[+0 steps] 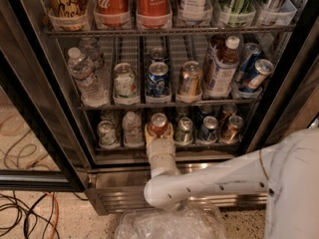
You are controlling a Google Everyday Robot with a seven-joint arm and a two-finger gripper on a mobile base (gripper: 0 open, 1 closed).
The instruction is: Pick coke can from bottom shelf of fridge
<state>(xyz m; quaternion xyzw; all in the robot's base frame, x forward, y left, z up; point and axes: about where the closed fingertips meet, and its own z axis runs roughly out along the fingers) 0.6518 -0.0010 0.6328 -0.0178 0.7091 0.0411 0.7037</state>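
One coke can (158, 124) is at the front row of the bottom shelf (119, 149) of the fridge (114, 195), about midway along the rail, with its top turned toward the camera. The gripper (159, 132) comes at it from 6 o'clock, and its pale fingers (149, 132) are pinched onto the can, one at the can's 9 o'clock and one at its 3 o'clock. The can is raised slightly off the rack, as far as can be seen. A small clear bottle (132, 127) stands just beside the can at 9 o'clock, and a silver-topped can (184, 129) at 3 o'clock. Farther toward 3 o'clock stands a copper-brown can (232, 127). The white arm (209, 183) drops from the gripper past the ribbed base panel, bends, and runs off toward 4 o'clock. Crumpled clear plastic (169, 224) lies on the floor at 6 o'clock.
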